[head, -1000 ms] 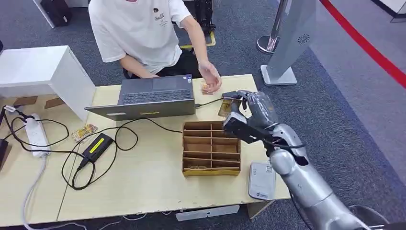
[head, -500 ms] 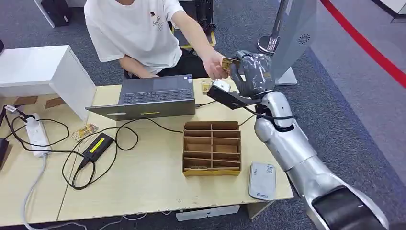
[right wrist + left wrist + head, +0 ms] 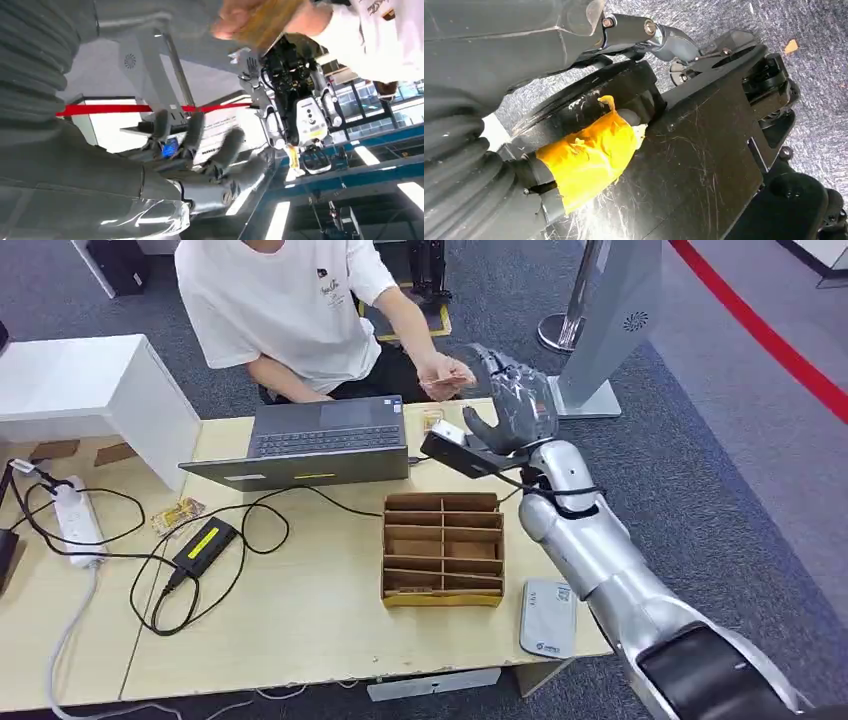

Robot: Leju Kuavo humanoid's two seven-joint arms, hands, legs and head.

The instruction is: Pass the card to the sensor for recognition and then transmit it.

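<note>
A yellowish card (image 3: 449, 380) is in the fingers of the person's hand (image 3: 438, 370), above the table's far edge. My right hand (image 3: 510, 400) is raised just to the right of it, with fingers spread and nothing in it. In the right wrist view the card (image 3: 265, 22) sits in the person's fingers, apart from my own fingers (image 3: 195, 135). In the left wrist view my left hand (image 3: 469, 165) shows as a grey ribbed cover, and its fingers cannot be made out. A black box on my right wrist covers the table spot beside the laptop.
An open laptop (image 3: 320, 440) stands at the table's far side in front of the seated person. A divided cardboard box (image 3: 442, 550) sits mid-right and a white device (image 3: 547, 617) at the front right corner. Cables, a black adapter (image 3: 203, 545) and a power strip (image 3: 75, 520) lie left.
My right hand rose from the table toward the person with the card in it. The person has taken the card, and my fingers have spread apart.
</note>
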